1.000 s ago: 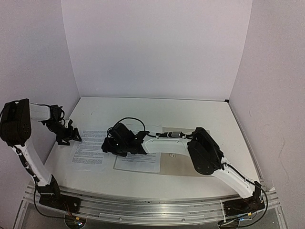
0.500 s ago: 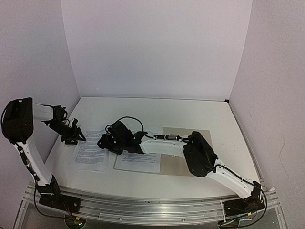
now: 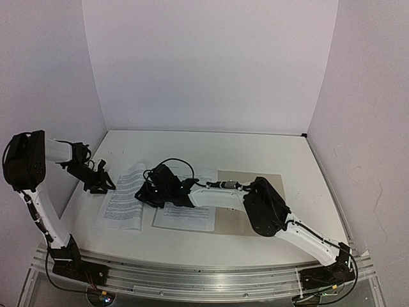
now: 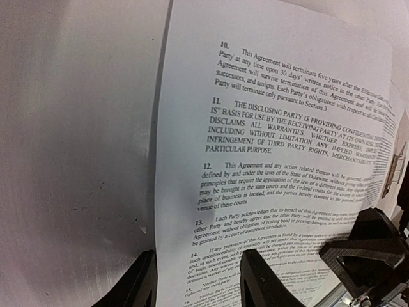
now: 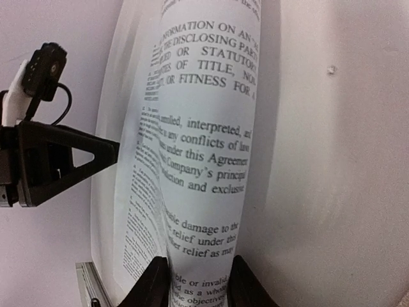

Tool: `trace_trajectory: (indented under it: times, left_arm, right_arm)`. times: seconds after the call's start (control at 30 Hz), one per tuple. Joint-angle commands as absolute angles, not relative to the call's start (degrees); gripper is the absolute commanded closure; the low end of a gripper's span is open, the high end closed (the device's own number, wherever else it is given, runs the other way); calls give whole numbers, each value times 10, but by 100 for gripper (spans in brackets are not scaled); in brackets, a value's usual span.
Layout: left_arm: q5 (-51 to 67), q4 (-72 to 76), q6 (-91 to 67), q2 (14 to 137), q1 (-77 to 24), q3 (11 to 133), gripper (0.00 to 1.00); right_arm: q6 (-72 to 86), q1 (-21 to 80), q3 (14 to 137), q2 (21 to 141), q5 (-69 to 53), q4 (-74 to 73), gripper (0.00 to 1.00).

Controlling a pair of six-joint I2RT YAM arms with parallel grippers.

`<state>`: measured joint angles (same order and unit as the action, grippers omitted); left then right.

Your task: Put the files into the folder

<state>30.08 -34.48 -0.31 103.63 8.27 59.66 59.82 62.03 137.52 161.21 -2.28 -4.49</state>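
Observation:
Two files lie on the white table. The left file [image 3: 121, 203] has its right edge buckled up into a hump [image 5: 211, 160]. My right gripper [image 3: 148, 192] [image 5: 199, 284] is shut on that hump, one finger on each side. My left gripper [image 3: 101, 184] [image 4: 201, 284] stands open astride the same sheet's left edge [image 4: 167, 192], one finger on the table and one on the paper. The second file [image 3: 185, 217] lies flat, partly over the beige folder [image 3: 231, 224]. The right arm hides much of the folder.
White walls [image 3: 211, 64] close in the table on three sides, and the left one stands close to my left arm. An aluminium rail [image 3: 192, 275] runs along the near edge. The right gripper's black body [image 4: 370, 256] shows across the sheet in the left wrist view.
My right gripper has closed on the left file's right edge, which has bulged upward. My left gripper has narrowed over the sheet's left edge.

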Motion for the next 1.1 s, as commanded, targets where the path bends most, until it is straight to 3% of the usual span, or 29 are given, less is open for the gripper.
trace_trajectory:
  times: [0.0,0.23,0.43,0.7,1.07]
  left_arm:
    - [298,-348,-9,1038,81,607,55]
    - [289,-370,-1,1021,81,650,52]
    - [285,-386,12,1007,82,748,49]
    - [283,-391,16,1018,71,827,49]
    - [251,-379,49,1040,-87,847,44]
  right_arm:
    - [608,618,1355,1624,-47,-35,77]
    - [585,608,1332,1562,-64,4,91]
    - [533,593,1273,1459,-77,25,94]
    - [506,549,1105,1306,-121,40,95]
    - [444,391,771,983,-175,20,96]
